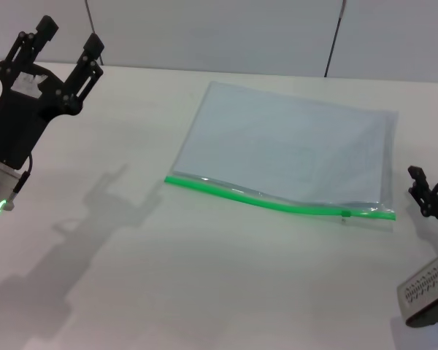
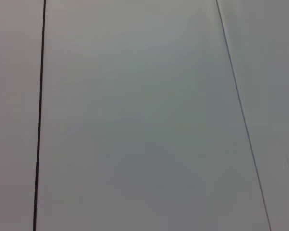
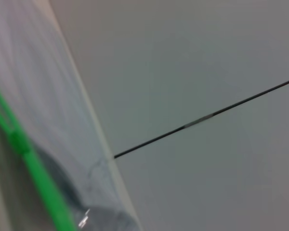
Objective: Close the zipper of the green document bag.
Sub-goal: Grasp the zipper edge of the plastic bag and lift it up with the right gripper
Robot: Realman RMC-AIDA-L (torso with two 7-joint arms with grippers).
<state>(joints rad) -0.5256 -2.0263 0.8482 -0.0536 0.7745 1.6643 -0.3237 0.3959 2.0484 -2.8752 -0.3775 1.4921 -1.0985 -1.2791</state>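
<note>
Right gripper [image 1: 429, 191] lower right, fingers unclear, near slider [image 1: 345, 213] for the pull; left gripper [image 1: 62, 45] upper left, fingers spread, clear of bag [image 1: 292, 149].

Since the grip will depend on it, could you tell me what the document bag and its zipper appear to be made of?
The document bag looks like thin, soft plastic film, pale blue-grey and half see-through with a matte sheen; it lies flat on the table with slight ripples. The zipper looks like bright green moulded plastic, a narrow strip that bows a little along the near edge. Its small slider is probably plastic too.
</note>
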